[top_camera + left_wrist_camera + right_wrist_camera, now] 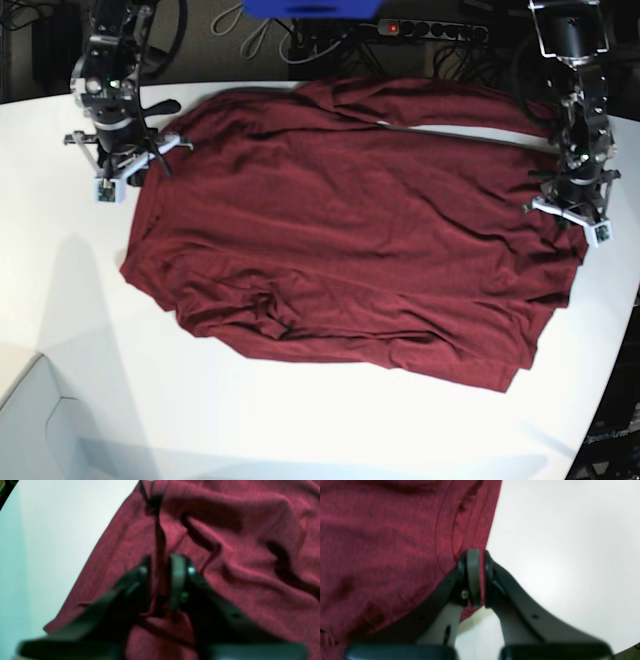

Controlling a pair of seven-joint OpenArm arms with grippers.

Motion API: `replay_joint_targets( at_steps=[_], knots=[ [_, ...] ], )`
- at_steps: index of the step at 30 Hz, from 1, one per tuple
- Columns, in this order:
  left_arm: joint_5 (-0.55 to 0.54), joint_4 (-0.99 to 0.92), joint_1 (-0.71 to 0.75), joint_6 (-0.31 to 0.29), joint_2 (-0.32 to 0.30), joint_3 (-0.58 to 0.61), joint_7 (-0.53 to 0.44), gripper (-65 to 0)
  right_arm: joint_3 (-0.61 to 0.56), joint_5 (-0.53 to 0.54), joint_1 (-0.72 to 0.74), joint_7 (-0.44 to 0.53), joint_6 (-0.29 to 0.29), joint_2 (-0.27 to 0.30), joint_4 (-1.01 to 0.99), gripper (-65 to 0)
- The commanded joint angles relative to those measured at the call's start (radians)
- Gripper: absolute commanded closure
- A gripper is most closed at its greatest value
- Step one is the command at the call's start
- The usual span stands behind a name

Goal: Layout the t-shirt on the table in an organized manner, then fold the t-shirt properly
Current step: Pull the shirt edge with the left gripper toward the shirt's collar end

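The left gripper (pixel 160 580), a pair of dark curved fingers, is pinched nearly closed on a raised fold of the large, plain, dark maroon soft-fabric t-shirt (pixel 237 562); a thin ridge of cloth stands up between its pads, and the fabric around it is bunched into deep wrinkles. In the base view this gripper (pixel 572 205) sits at the shirt's edge on that view's right side.

The right gripper (pixel 478 580) is likewise clamped narrowly, with a sliver of maroon cloth showing between its two dark pads. It holds the t-shirt (pixel 382 555) right at its edge, beside a stitched seam line, with bare tabletop just past it. In the base view this gripper (pixel 128 160) is at the shirt's upper corner on that view's left side.

The t-shirt (pixel 350 230) lies spread across the middle of the big, smooth, glossy white table (pixel 300 420), mostly flat but wrinkled, with folds gathered along its near edge and a strip of fabric doubled over along the far edge. The table (pixel 50 542) shows bare beside the cloth in the left wrist view, and the table (pixel 557 555) fills the other half of the right wrist view.

There are no containers in view.
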Motion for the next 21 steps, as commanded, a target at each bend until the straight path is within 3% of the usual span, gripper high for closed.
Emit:
replay_joint_targets(
  at_steps=[1, 3, 15, 21],
  knots=[
    [0.004, 0.015, -0.028, 0.003, -0.017, -0.004, -0.019, -4.0, 0.002, 0.005, 0.005, 0.023, 0.0, 0.008, 0.014, -1.5],
    [0.005, 0.012, -0.033, 0.006, -0.017, -0.004, -0.019, 0.0, 0.002, 0.005, 0.005, 0.023, 0.0, 0.008, 0.014, -1.5],
    [0.004, 0.001, -0.068, 0.003, -0.02, -0.165, -0.018, -0.1, 0.002, 0.005, 0.005, 0.022, 0.0, 0.009, 0.014, -1.5],
    [0.004, 0.0, -0.07, 0.003, -0.025, -0.179, -0.018, -0.4, 0.002, 0.005, 0.005, 0.022, 0.0, 0.009, 0.014, -1.5]
  ],
)
